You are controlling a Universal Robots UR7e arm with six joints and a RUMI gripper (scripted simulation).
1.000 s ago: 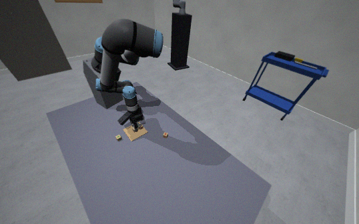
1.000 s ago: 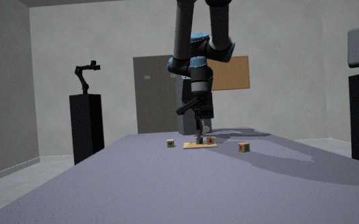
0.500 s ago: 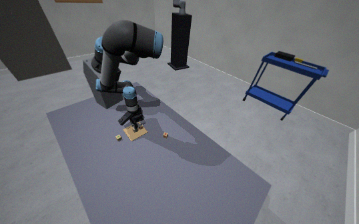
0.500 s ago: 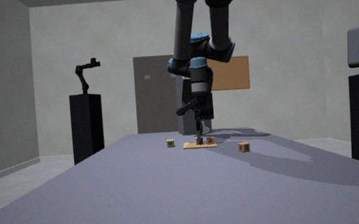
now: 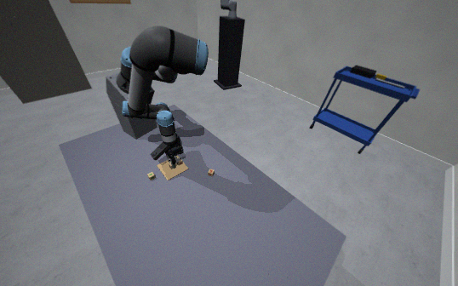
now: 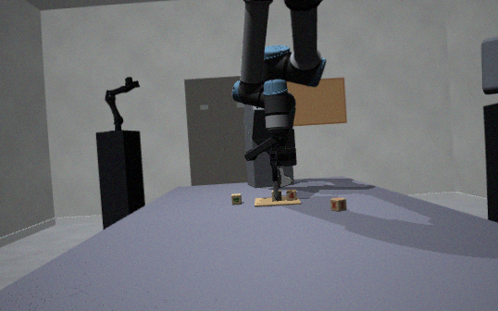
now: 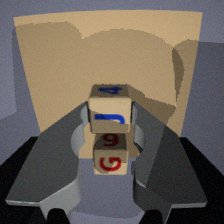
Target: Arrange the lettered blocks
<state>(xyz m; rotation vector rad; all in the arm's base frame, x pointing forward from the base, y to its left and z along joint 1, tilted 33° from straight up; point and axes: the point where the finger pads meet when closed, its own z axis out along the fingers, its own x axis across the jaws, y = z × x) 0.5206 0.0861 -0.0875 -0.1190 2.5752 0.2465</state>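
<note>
Top view: the dark grey arm with light-blue joint caps (image 5: 156,48) (image 6: 255,46) bends over from its grey pedestal, its wrist dropping steeply to the black two-jaw claw (image 5: 173,165) (image 6: 277,196) (image 7: 109,120) above the flat tan mat (image 5: 168,174) (image 6: 260,204) (image 7: 55,60). Off the mat, on the grey-violet tabletop (image 5: 180,225) (image 6: 251,259) (image 7: 105,187), a wooden block with a green mark (image 5: 151,174) (image 6: 236,199) sits near one side, and a wooden block with red marks (image 5: 211,172) (image 6: 338,204) lies farther out on the other, with bare tabletop between each and the mat. To one side stands a blue cart (image 5: 375,88), a black item and a yellow one on its top shelf.

Exterior view: the claw points downward, fingertips low over the mat. The green-marked block is to the robot's right of the mat, the red-marked one to its left.

Wrist view: the claw is closed on a wooden block with a blue J and 4 (image 6: 280,194) (image 7: 109,114), the J turned sideways. Just beside it is a wooden block with a red G and 9 (image 5: 180,161) (image 6: 292,194) (image 7: 110,161), near one mat edge; whether the two touch, I cannot tell. Mat shows well past the gripped block on the far side
</note>
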